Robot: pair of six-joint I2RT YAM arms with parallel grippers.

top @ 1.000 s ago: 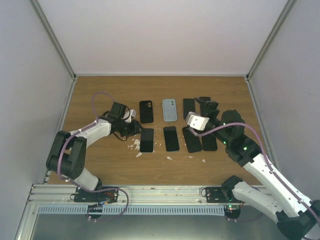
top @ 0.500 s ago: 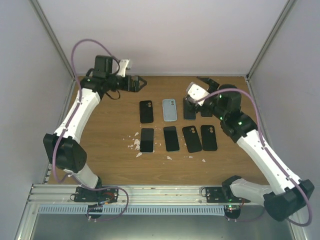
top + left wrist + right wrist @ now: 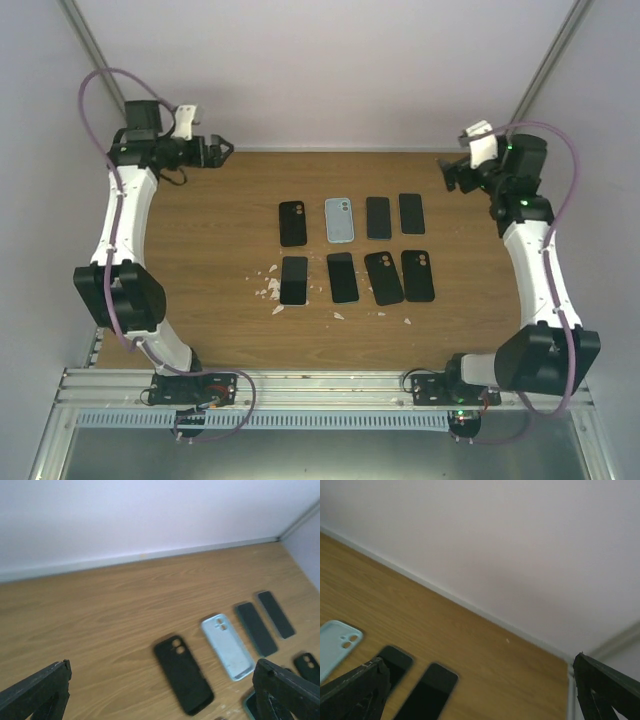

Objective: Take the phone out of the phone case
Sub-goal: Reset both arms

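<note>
Two rows of phone-shaped pieces lie mid-table. In the back row are a black phone case point(image 3: 292, 222) with camera holes, a light blue case point(image 3: 339, 219) and two flat dark slabs point(image 3: 378, 216) point(image 3: 411, 213). The front row holds several more black pieces point(image 3: 342, 277). I cannot tell which case holds a phone. My left gripper point(image 3: 222, 150) hangs open and empty over the back left corner. My right gripper point(image 3: 450, 172) is open and empty at the back right. The left wrist view shows the black case point(image 3: 182, 674) and the blue case point(image 3: 227, 646) below the open left gripper point(image 3: 162, 667). The right gripper point(image 3: 477, 667) faces the back wall.
White crumbs point(image 3: 268, 290) lie scattered beside the front left piece, with a few more near the front row. White walls point(image 3: 320, 70) close in the wooden table point(image 3: 200, 250) on three sides. A metal rail point(image 3: 320, 385) runs along the near edge by the arm bases.
Both arms have moved away from the phones at mid-table and swung out to the back corners. The left gripper has opened wide; the right one stayed open.
</note>
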